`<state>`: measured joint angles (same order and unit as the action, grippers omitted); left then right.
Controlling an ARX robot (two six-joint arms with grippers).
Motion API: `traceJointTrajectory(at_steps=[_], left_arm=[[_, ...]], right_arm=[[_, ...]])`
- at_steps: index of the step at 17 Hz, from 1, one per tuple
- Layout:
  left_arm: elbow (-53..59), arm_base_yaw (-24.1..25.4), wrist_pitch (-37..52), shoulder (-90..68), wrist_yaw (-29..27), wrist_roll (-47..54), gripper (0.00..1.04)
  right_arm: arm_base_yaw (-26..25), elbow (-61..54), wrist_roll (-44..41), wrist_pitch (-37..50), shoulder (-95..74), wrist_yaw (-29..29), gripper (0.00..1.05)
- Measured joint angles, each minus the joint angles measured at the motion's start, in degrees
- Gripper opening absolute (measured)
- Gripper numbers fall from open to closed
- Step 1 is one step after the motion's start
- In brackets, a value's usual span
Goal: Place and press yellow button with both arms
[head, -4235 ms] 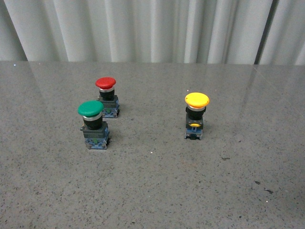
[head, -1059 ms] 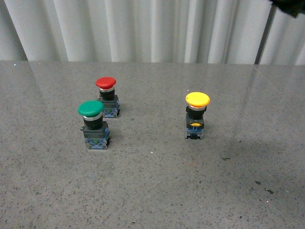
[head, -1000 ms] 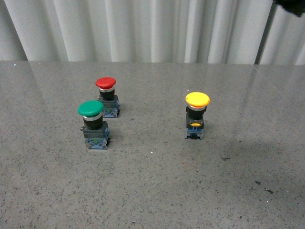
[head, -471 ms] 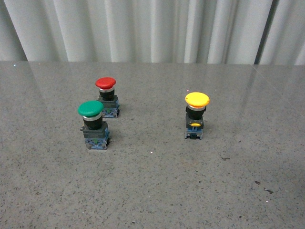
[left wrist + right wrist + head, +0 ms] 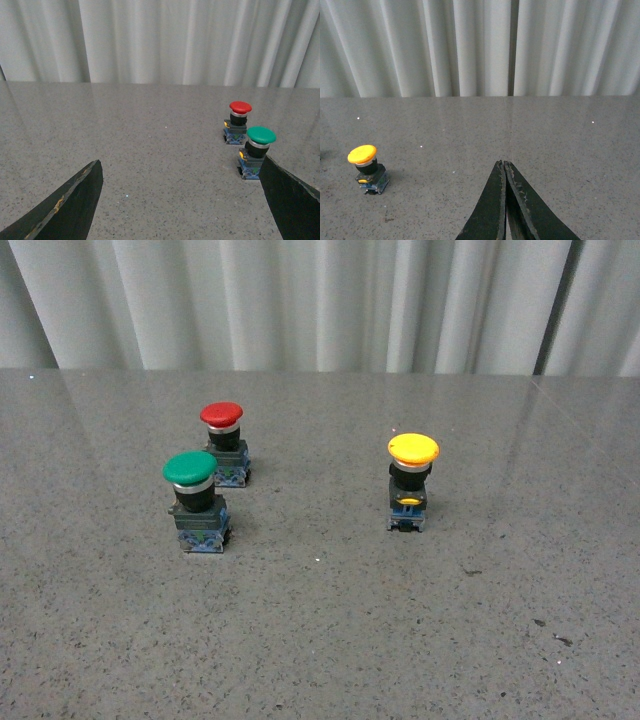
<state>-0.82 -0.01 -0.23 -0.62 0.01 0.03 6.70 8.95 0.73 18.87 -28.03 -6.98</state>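
Note:
The yellow button (image 5: pixel 412 483) stands upright on the grey table, right of centre in the front view, and it also shows in the right wrist view (image 5: pixel 366 168). Neither arm shows in the front view. My left gripper (image 5: pixel 180 172) is open and empty, its black fingers (image 5: pixel 65 210) wide apart above the table, far from the yellow button. My right gripper (image 5: pixel 503 164) is shut with nothing between its fingers, held over bare table well away from the yellow button.
A green-capped button (image 5: pixel 196 501) and a red-capped button (image 5: pixel 224 443) stand close together on the left of the table (image 5: pixel 320 640); both also show in the left wrist view, green (image 5: pixel 258 152) and red (image 5: pixel 238 122). A pale curtain (image 5: pixel 300 300) hangs behind the table.
A black part of an arm at the top right corner of the front view earlier has left the view. The buttons have not moved.

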Motion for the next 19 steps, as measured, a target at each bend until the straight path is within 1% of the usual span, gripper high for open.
traceJointTrajectory(at_steps=[1,2,3,5,12,13,16,17,18,19], left_arm=[[0.00,0.00,0.02,0.00,-0.02,0.00,0.98],[0.00,0.00,0.02,0.00,-0.02,0.00,0.98],[0.00,0.00,0.00,0.00,-0.09,0.00,0.98],[0.00,0.00,0.02,0.00,-0.02,0.00,0.98],[0.00,0.00,0.02,0.00,-0.02,0.00,0.98],[0.00,0.00,0.02,0.00,-0.02,0.00,0.98],[0.00,0.00,0.00,0.00,-0.02,0.00,0.98],[-0.02,0.00,0.02,0.00,-0.04,0.00,0.98],[0.00,0.00,0.00,0.00,-0.02,0.00,0.98],[0.00,0.00,-0.04,0.00,0.02,0.00,0.98]], right_arm=[[-1.64,-1.22,-0.20,-0.55,2.03,2.19,0.02],[-5.60,-2.12,-0.35,-0.96,3.37,6.25,0.02],[-7.19,-2.84,-0.33,-1.42,4.48,6.19,0.02],[-6.67,-4.24,-0.35,-2.75,6.93,6.97,0.02],[-6.71,-6.88,-0.35,-7.06,14.12,6.99,0.02],[-6.71,-8.28,-0.35,-5.75,15.28,6.99,0.02],[-6.71,-8.26,-0.37,-8.59,18.01,6.99,0.02],[-6.71,-8.26,-0.37,-10.34,18.97,6.99,0.02],[-6.71,-8.22,-0.37,-18.29,24.20,7.15,0.02],[-6.71,-8.22,-0.39,-18.14,27.80,7.02,0.02]])
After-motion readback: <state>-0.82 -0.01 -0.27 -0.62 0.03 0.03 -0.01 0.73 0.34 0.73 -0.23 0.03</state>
